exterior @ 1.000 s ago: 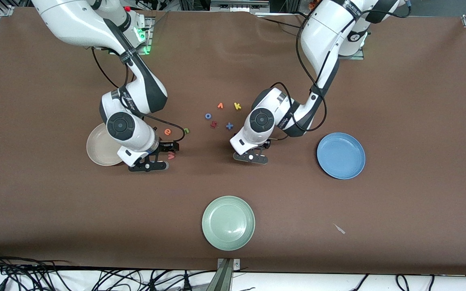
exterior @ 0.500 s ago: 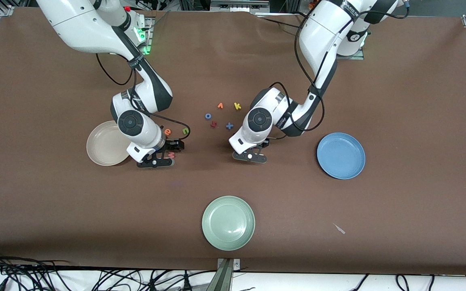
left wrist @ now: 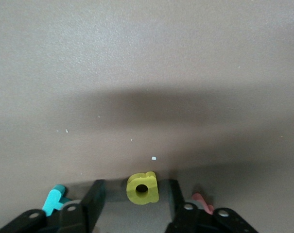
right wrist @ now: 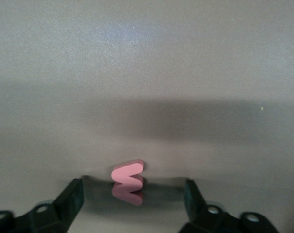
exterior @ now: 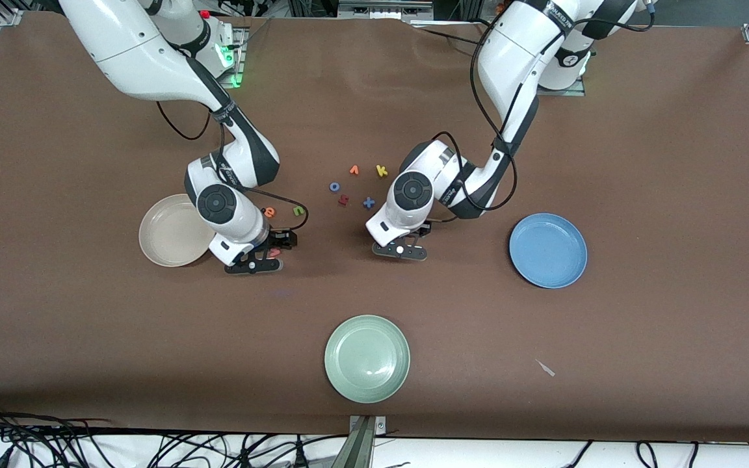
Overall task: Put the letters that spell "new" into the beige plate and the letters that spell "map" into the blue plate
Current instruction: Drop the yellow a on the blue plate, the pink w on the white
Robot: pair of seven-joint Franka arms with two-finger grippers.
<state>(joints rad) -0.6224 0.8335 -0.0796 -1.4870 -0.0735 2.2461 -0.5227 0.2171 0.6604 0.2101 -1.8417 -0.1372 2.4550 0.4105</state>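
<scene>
The table cover [exterior: 641, 162] looks matt and a little grainy, like brown felt or paper. The yellow "a" [left wrist: 143, 188] and the salmon-red "w" [right wrist: 128, 171] look like soft matt foam. The beige plate [exterior: 163, 237] and the blue plate [exterior: 548, 250] are smooth with low shine.

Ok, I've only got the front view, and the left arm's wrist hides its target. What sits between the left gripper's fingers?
Observer: A small yellow foam letter "a", flat on the brown table. The left gripper is open around it, with a gap on each side.
Operator: Anything close by?
Observer: A teal foam letter lies just outside one finger.
Operator: And the right gripper?
Observer: The right gripper is open around the salmon-pink foam "w", not touching it.
</scene>
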